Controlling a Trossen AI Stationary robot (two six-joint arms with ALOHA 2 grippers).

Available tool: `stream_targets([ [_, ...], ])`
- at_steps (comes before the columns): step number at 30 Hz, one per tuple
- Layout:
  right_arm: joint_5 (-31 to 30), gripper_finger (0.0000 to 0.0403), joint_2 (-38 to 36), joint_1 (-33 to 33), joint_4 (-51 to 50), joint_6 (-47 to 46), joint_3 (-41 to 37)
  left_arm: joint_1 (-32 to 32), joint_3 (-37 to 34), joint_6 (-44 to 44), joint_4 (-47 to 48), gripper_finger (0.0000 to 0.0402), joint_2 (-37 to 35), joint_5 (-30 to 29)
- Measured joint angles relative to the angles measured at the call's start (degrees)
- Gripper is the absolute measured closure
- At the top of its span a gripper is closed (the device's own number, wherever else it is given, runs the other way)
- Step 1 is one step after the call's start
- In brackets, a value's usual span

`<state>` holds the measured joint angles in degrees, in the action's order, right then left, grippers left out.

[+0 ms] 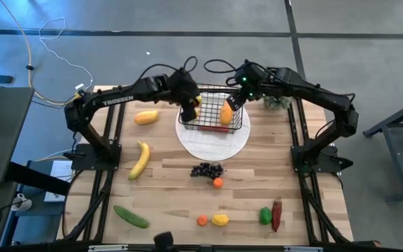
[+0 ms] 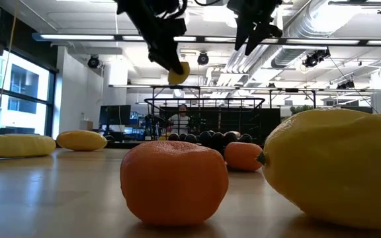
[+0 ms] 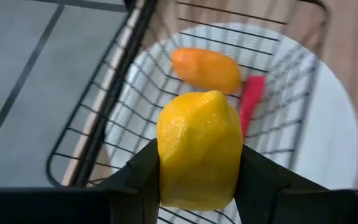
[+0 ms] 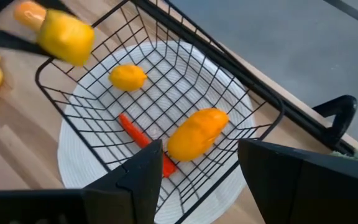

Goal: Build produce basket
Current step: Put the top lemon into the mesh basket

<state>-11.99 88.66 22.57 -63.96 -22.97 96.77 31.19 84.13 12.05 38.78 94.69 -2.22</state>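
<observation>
The black wire basket [image 1: 212, 115] stands on a round white plate [image 1: 213, 143] at the table's far middle. Inside it lie an orange mango [image 4: 197, 134], a red chili [image 4: 140, 138] and a lemon [image 4: 128, 77]. My left gripper [image 1: 189, 110] hangs over the basket's left part, shut on a second yellow lemon [image 3: 199, 149]. My right gripper [image 4: 199, 152] is open and hovers above the basket's right side [image 1: 234, 100], touching nothing. My left gripper pinches the yellow lemon [image 3: 199, 149] between its two fingers [image 3: 145, 171], which sit on opposite sides of the fruit. The fingers come from above, pointing down. The lemon is lifted clear, above the basket's rim [image 2: 178, 73].
Loose produce lies on the wood: a yellow-orange fruit [image 1: 146, 117], banana [image 1: 140, 159], grapes [image 1: 207, 170], orange [image 1: 217, 183], cucumber [image 1: 131, 216], a small orange [image 1: 201, 220], lemon [image 1: 220, 219], green pepper [image 1: 265, 215], red chili [image 1: 277, 213]. A green plant [image 1: 277, 103] sits far right.
</observation>
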Motion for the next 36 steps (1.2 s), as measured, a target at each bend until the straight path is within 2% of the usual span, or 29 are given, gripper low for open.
stream_targets([
  [14, 0.09, 0.0213, 0.04, 1.16, 0.87, 1.08, 0.00, 6.15, -0.06, 0.16, -4.80, 0.0258, 9.09, 0.00],
  [25, 0.17, 0.0213, 0.04, 1.16, 1.22, -1.23, 0.00, 7.46, -0.06, 0.62, -6.18, 0.0223, 12.75, -0.17],
  [36, 0.17, 0.0213, 0.07, 1.03, 0.77, -3.48, 0.00, 7.46, -0.06, 0.61, -6.11, 0.0158, 12.73, -0.24],
])
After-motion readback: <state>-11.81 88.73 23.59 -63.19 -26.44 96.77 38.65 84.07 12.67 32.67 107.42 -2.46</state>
